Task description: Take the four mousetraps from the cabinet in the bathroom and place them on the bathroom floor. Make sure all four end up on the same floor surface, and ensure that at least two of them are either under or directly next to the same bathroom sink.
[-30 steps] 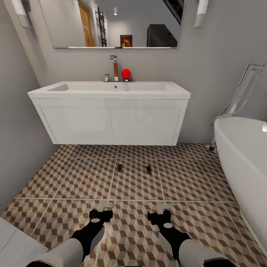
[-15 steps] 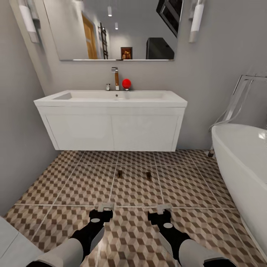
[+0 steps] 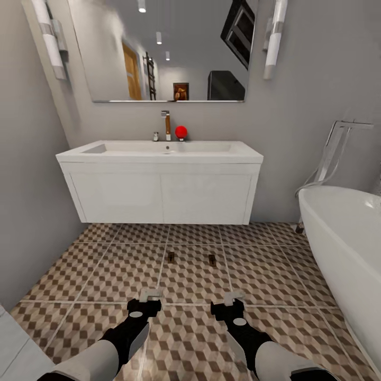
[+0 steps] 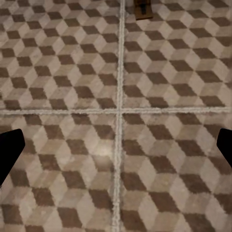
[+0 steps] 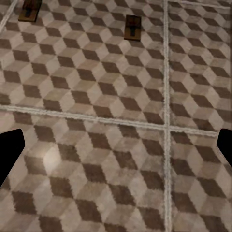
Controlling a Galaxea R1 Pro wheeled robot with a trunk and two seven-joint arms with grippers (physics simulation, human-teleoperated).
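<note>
Two mousetraps (image 3: 171, 257) (image 3: 211, 259) lie on the bathroom floor (image 3: 106, 275) at twelve o'clock, seemingly just before the sink (image 3: 164, 153). Left gripper (image 3: 151, 294) and right gripper (image 3: 231, 299) both spread wide, empty.

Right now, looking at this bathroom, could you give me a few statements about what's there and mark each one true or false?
1. Two mousetraps, one and another, lie on the patterned floor in front of the sink. True.
2. The left gripper is carrying a mousetrap. False: in the left wrist view its fingers stand apart with bare tiles between them, so it is open and empty.
3. A red ball sits on the sink beside the tap. True.
4. The bathtub stands on the robot's left. False: it is on the robot's right.
5. The right gripper is open and holds nothing. True.
6. The vanity doors hang open. False: both flat fronts are shut.
</note>
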